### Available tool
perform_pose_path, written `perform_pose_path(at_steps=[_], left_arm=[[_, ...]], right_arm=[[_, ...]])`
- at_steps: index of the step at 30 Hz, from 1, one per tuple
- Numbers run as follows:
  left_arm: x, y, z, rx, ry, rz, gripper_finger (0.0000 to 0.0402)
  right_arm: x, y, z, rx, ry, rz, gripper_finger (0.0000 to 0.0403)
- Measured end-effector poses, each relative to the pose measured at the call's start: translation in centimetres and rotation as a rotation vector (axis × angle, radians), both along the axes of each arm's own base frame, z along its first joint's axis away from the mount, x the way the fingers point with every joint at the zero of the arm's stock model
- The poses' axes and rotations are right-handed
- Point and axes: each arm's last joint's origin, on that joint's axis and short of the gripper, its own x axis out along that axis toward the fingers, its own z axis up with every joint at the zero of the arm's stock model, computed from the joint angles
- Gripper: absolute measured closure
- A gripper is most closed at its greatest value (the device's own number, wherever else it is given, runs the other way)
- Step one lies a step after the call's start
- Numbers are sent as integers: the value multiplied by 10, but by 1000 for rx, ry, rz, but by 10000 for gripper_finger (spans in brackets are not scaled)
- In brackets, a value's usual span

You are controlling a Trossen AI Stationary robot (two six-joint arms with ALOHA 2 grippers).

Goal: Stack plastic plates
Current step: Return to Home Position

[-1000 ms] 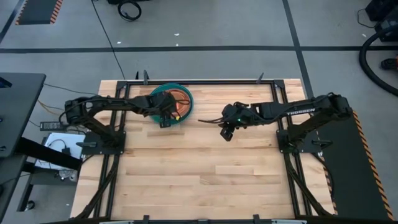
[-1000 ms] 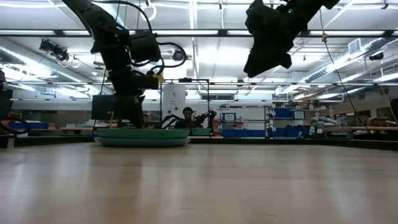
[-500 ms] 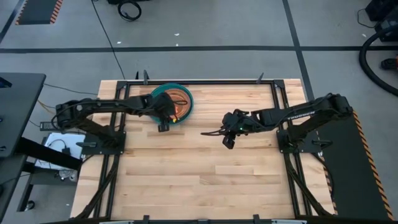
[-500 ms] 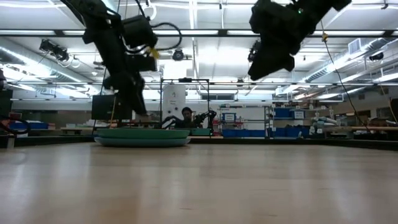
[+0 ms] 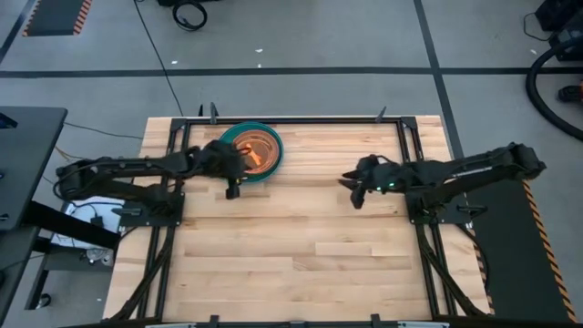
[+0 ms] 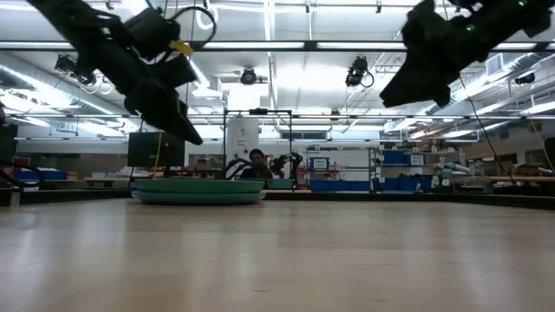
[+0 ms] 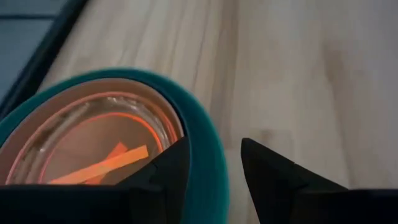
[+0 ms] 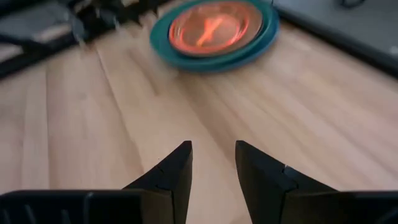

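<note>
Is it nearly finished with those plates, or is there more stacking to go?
Stacking looks done: the plates sit in one pile with the orange plate on top, and no loose plate shows on the table. Nothing is in hand: the left tool and right tool are open and empty. Probably only parking the arms remains.

A large workshop-like lab: strip ceiling lights (image 6: 269, 45), shelved blue bins (image 6: 344, 184), taped concrete floor (image 5: 301, 46).
</note>
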Motion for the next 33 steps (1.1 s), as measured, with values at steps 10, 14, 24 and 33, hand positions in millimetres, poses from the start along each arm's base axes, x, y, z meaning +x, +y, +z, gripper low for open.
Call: perform_pose_path(at_steps=[10,14,24,33], left_arm=[[-38,-24,14,-18,-362,59,247],[-54,-32,9,11,-418,94,247],[-89,-49,-24,-75,-584,114,270],[-101,-56,-32,-80,-648,68,303]], right_arm=[[-45,-9,-29,-28,-285,-15,270],[-60,-15,-32,-28,-348,-60,270],[-96,-18,-19,-138,-456,-49,270],[-112,-18,-19,-208,-473,-87,270]])
